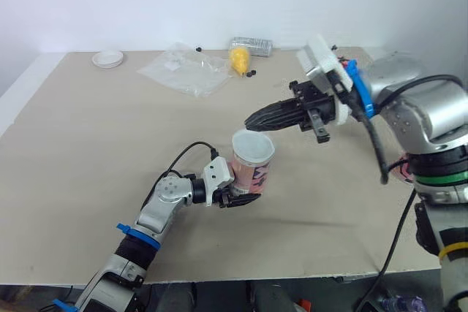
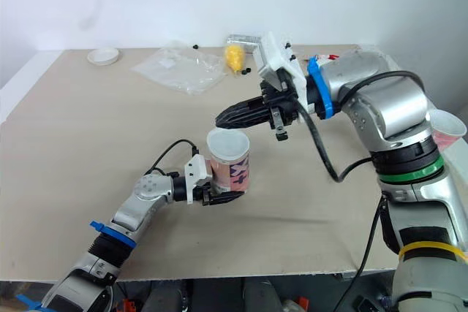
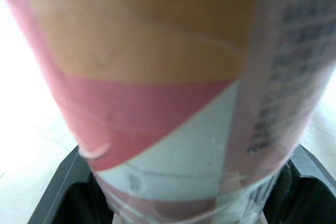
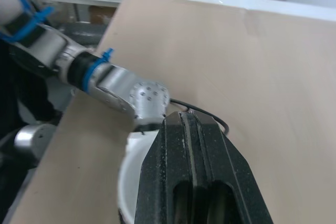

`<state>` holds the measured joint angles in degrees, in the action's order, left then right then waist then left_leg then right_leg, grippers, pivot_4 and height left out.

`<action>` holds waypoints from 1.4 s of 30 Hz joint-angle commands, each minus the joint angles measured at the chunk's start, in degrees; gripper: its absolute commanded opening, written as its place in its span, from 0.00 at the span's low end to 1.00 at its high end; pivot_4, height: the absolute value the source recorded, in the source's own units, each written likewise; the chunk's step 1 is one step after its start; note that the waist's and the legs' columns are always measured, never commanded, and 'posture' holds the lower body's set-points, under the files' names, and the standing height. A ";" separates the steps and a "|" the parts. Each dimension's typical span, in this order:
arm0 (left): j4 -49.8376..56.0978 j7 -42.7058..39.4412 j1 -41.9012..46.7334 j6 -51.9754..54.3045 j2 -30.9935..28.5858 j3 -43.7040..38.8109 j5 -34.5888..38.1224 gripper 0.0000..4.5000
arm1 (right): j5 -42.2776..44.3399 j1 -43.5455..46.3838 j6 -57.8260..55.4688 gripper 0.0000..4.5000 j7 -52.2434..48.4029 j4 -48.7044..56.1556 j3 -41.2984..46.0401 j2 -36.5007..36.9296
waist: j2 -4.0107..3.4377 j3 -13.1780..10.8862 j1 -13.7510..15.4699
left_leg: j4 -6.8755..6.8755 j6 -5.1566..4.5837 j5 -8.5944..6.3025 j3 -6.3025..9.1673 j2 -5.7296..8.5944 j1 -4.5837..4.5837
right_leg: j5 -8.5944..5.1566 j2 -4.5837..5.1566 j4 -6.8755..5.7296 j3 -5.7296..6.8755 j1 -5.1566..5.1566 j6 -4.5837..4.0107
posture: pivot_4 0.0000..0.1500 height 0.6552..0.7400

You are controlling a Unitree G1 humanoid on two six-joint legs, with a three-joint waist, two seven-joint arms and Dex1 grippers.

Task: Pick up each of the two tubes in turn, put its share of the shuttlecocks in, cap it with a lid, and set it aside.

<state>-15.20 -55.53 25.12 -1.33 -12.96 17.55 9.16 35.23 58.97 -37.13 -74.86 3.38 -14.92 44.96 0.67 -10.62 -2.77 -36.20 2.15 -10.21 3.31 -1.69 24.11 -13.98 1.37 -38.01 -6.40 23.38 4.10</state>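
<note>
A pink, orange and white patterned tube [image 1: 251, 169] stands upright on the beige table [image 1: 88, 151]. Its top [image 1: 253, 147] looks white; I cannot tell whether that is a lid or the open mouth. My left gripper [image 1: 243, 196] is shut on the tube's lower part, and the tube's wall [image 3: 168, 103] fills the space between the black fingers [image 3: 58, 192]. My right gripper [image 1: 254, 120] hovers just above the tube's far rim, pointing toward the robot's left, shut with nothing between its fingers [image 4: 191, 177]. A second pink tube [image 2: 447, 128] stands at the right behind the right arm.
A crumpled clear plastic bag [image 1: 184, 68] lies at the back of the table. Beside it are a yellow object [image 1: 239, 59] and a silvery packet [image 1: 252, 45]. A small white dish or lid [image 1: 108, 58] sits at the back left. The table's front edge [image 1: 219, 277] is close.
</note>
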 commanded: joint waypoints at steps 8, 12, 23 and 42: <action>-2.88 1.03 -1.44 2.16 -0.81 -0.16 -1.35 0.64 | -5.88 -2.05 1.60 0.00 -0.82 3.43 -0.45 -1.67 | 0.00 0.00 -0.02 | 0.00 0.00 0.00 0.00 0.00 0.00 | 0.00 0.00 0.00 0.00 0.00 0.01 | 1.00 1.00; -2.93 1.20 -1.47 2.21 -0.73 -0.17 -1.37 0.64 | -8.82 -2.92 2.88 0.00 -2.19 3.00 -2.09 -1.85 | 0.00 0.00 -0.03 | 0.00 0.00 0.00 0.00 0.00 0.00 | 0.00 0.00 0.00 0.00 0.00 0.01 | 1.00 1.00; -3.15 1.62 -1.61 2.20 -0.77 -0.37 -1.41 0.64 | -14.89 -2.91 4.40 0.00 -5.14 1.15 -5.68 -2.10 | 0.02 0.03 -0.03 | 0.00 0.00 0.00 0.00 0.00 -0.05 | 0.00 0.00 0.00 0.00 -0.03 0.00 | 1.00 1.00; -3.22 1.97 -1.77 2.15 -0.62 -0.59 -1.34 0.64 | -22.15 -4.23 6.79 0.00 -8.24 0.30 -10.42 -4.24 | 0.25 0.93 -0.14 | 0.40 0.05 -0.03 -0.02 -0.01 -0.60 | -0.09 0.02 0.03 0.01 -0.05 -0.15 | 1.00 1.00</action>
<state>-16.22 -54.86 24.55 -1.11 -12.87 17.27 9.08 15.11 56.62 -29.73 -81.21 4.06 -21.10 40.90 0.91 -9.70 -2.91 -35.71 2.21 -10.25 3.27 -1.70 23.40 -14.10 1.40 -37.94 -6.39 23.29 3.92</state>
